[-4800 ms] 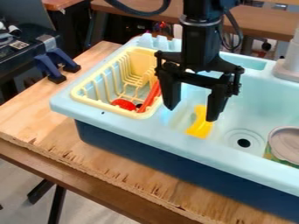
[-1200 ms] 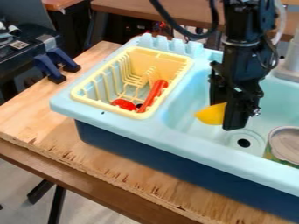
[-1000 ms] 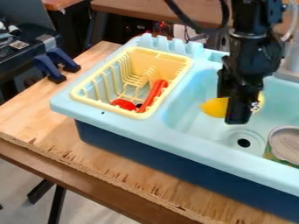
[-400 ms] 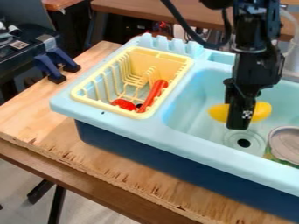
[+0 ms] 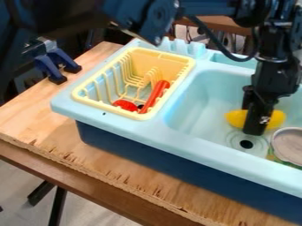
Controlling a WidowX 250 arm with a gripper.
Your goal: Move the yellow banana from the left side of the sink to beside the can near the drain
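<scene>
The black end effector (image 5: 256, 127) is clamped on a yellow, rounded object (image 5: 236, 118), which sticks out on both sides of it (like a small banana or boat), over the right part of the light-blue sink basin (image 5: 203, 95). Near them are the drain (image 5: 246, 144) and a can with a grey lid (image 5: 290, 145). Farther left, a pale-yellow dish rack (image 5: 81, 98) holds a red utensil (image 5: 156, 95). Blue clamps (image 5: 47, 66) sit at the far-left edge of the wooden worktop (image 5: 59, 148).

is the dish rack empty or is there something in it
Not empty: the yellow dish rack holds a long red piece and a rounded red one; whether they join, I cannot tell.
</scene>
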